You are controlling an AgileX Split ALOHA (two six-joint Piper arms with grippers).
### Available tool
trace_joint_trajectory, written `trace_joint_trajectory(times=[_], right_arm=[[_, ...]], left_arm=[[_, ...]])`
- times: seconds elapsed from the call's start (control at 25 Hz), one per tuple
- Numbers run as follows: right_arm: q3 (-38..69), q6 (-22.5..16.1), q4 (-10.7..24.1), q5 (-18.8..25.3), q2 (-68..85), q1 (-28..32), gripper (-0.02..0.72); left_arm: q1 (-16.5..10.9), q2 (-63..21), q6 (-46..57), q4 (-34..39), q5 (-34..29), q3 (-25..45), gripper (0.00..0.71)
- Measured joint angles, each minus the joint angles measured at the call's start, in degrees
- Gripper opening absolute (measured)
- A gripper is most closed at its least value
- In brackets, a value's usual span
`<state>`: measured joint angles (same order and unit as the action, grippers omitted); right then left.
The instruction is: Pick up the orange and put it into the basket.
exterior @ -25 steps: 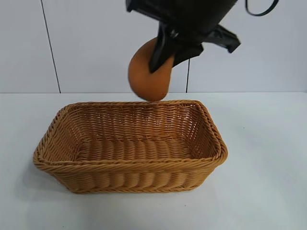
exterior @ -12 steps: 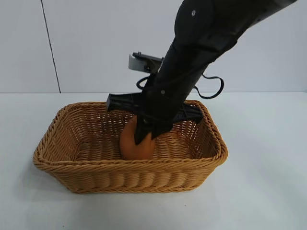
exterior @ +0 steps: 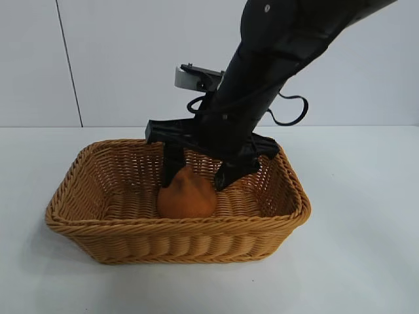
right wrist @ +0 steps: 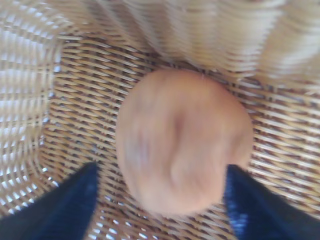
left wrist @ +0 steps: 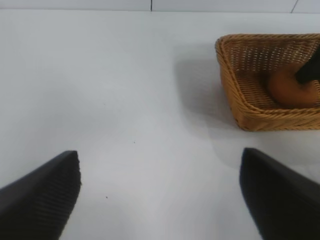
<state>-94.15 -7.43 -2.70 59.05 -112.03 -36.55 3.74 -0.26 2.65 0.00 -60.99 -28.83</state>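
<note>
The jaws of the right gripper (exterior: 196, 178) stand wide apart, one on each side of the orange (exterior: 187, 195), not squeezing it. The orange sits on the floor of the basket (exterior: 177, 226). The basket rests on the white table (exterior: 366, 216). The left gripper (left wrist: 160, 195) waits well off to the side, jaws wide too.

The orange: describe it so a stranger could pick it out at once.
On the white table sits a tan wicker basket. On its floor, just under the right gripper with its jaws spread, rests the orange: the only thing inside, dull brownish-orange, squat, with a knobby bump on top.
</note>
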Motion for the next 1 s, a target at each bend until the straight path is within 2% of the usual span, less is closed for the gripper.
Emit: trace_joint_trajectory(times=[0.12,0.16,0.32,0.44,0.6,0.84,1.0], right_arm=[[-6.3,-0.8,4.2,7.9,0.2,0.0,0.587],[-7.6,-1.3,5.7,9.1,0.3,0.0,0.587],[-9.0,-2.3,8.3,9.9,0.4,0.2,0.587],[-9.0,-2.5,8.5,10.3,0.3,2.3,0.587],[-9.0,-2.1,8.6,10.5,0.3,9.2,0.587],[-9.0,-1.5,9.1,10.5,0.3,24.0,0.587],[-9.0,-1.5,9.3,10.5,0.3,31.8,0.587]], left_arm=[[0.0,0.0,0.0,0.0,0.0,0.0,0.615],[0.0,0.0,0.0,0.0,0.0,0.0,0.615],[0.0,0.0,0.0,0.0,0.0,0.0,0.615],[0.0,0.0,0.0,0.0,0.0,0.0,0.615],[0.0,0.0,0.0,0.0,0.0,0.0,0.615],[0.0,0.0,0.0,0.0,0.0,0.0,0.615],[0.0,0.0,0.0,0.0,0.0,0.0,0.615]])
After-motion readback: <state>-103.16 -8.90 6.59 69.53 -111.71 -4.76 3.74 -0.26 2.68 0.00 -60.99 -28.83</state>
